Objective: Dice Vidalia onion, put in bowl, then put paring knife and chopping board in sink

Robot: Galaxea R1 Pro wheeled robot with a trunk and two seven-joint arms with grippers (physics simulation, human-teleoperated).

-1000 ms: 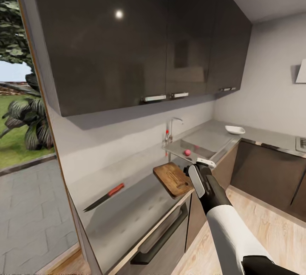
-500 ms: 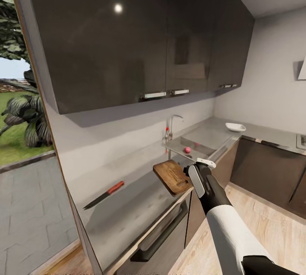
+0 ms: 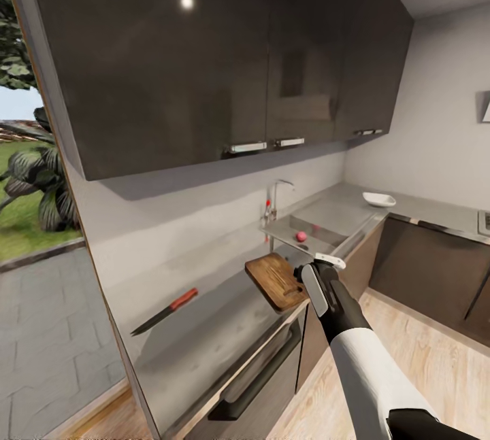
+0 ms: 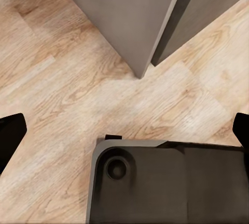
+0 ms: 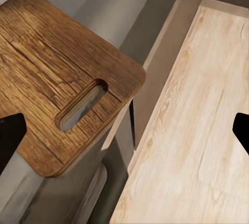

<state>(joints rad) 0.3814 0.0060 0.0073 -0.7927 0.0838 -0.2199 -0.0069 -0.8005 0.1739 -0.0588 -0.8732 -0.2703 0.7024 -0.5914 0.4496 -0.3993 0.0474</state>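
While onion (image 3: 300, 237) sits in sink (image 3: 320, 230), right gripper (image 3: 322, 270) is held just beside board (image 3: 275, 281), jaws spread, nothing grasped. Left gripper (image 4: 124, 130) also spread. Board overhangs counter (image 3: 204, 338) edge; nudge risks tipping it off. Knife (image 3: 165, 311) well apart.

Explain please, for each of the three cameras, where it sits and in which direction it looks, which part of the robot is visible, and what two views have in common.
Head view: on the robot's head, looking forward and down along the countertop toward the sink; the right gripper and its arm show.
Left wrist view: on the left arm, looking down at the wooden floor; dark fingertips at both edges and part of the robot's dark base show.
Right wrist view: on the right arm, looking down at the counter's edge; dark fingertips show.
Shared: head and right wrist views both show the chopping board.
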